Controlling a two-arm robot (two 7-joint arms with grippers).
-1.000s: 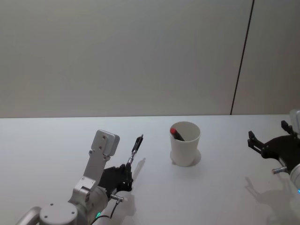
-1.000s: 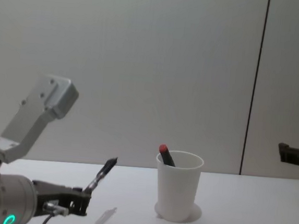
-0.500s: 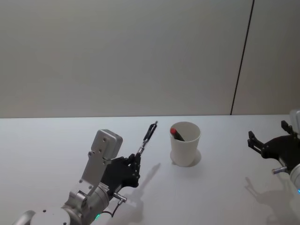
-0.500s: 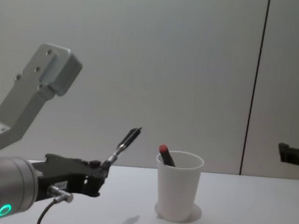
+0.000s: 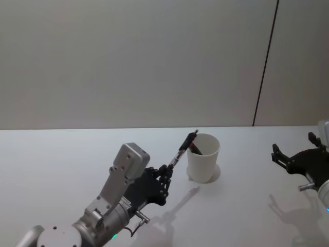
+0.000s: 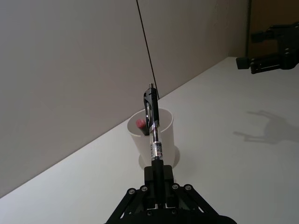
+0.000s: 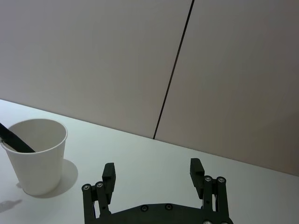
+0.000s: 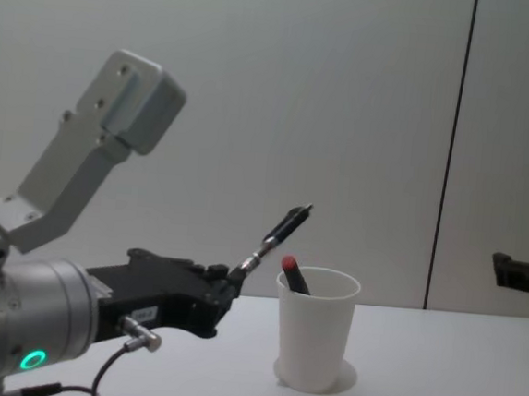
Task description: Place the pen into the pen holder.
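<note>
1. The left pincer [image 5: 165, 177] is clamped tight on the lower end of the pen [image 5: 181, 150]. It is raised off the bench [image 5: 61, 154], which puts the pen in the air, not yet in the cup [image 5: 203, 164].
2. From the pincer the pen slants up and forward. Its clip end reaches to about the cup's near rim, a little above it.
3. The cup stands upright just ahead of the pincer, with a red-capped marker [image 8: 290, 273] already leaning inside.
4. I'd say this is the carry, close to the drop.
5. Next the free end has to clear the rim, and the wrist has to turn so the pen points down into the mouth. Only then should the grip be let go, without knocking the light cup or jamming on the marker.
6. The left arm reaches forward low, its forearm nearly level and the wrist angled up towards the cup.
7. Well off to the far side of the cup, the right pincer [image 7: 153, 166] waits wide open and empty above the bench.
</note>
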